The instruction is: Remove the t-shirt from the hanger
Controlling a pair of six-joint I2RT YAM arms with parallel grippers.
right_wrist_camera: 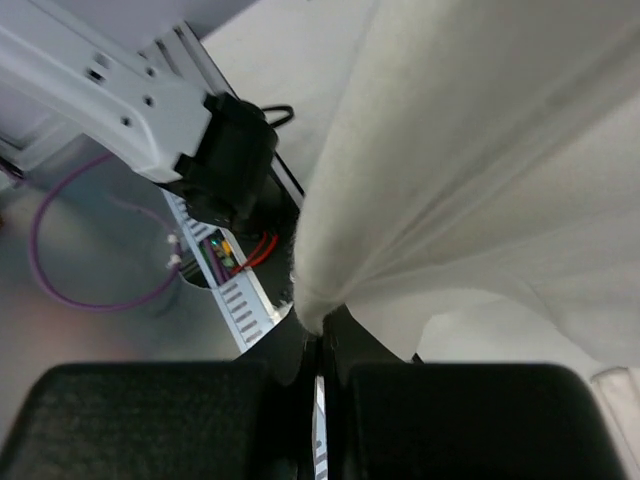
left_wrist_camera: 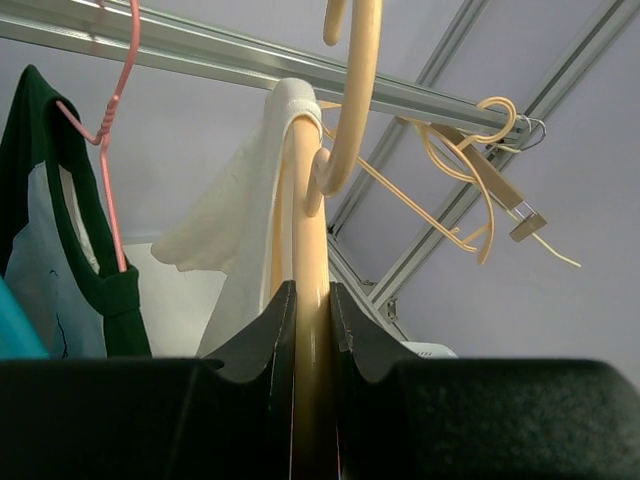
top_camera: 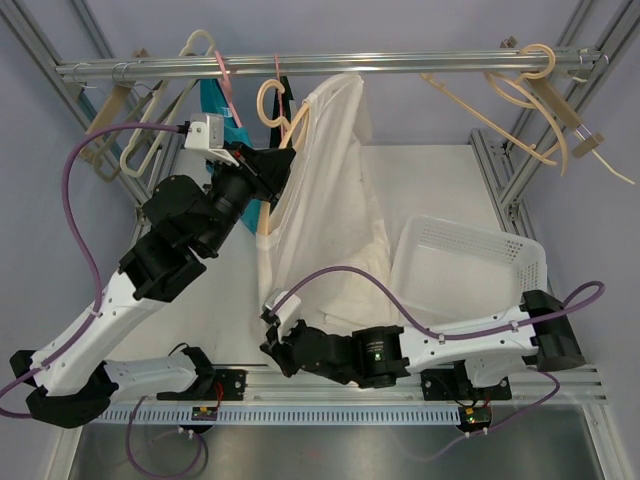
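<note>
White worktop (top_camera: 430, 185), grey walls behind, arms bolted at its near edge.

Nearest: right tool (right_wrist_camera: 318, 338), low over the near edge of the worktop. Jaws are closed on a bunched fold at the bottom of the t-shirt (right_wrist_camera: 470, 150), and the cloth rises from the pinch in a taut drape. Judged purpose: a hold on the hem so the garment can be drawn down and off.

Beside it, to the right: basket (top_camera: 470, 265), white, perforated, nothing inside. Likely the place for the freed shirt.

Middle: t-shirt, cream-white, hanging as a long sheet from hanger to right tool, its lower part reaching the worktop. One shoulder is draped over the top of the hanger, so it is not yet off.

Higher: left tool (left_wrist_camera: 312, 300), raised, jaws clamped on a bar of the hanger (left_wrist_camera: 312, 200), cream plastic, below its hook. Judged purpose: to steady the hanger against the pull from below.

Farthest: rail (left_wrist_camera: 200, 48), metal. Whether the hook hangs on it cannot be told. A dark green garment (left_wrist_camera: 45, 220) on a pink hanger (left_wrist_camera: 112, 130) hangs to the left. Spare hangers (top_camera: 535, 95) are bunched at the right end.
</note>
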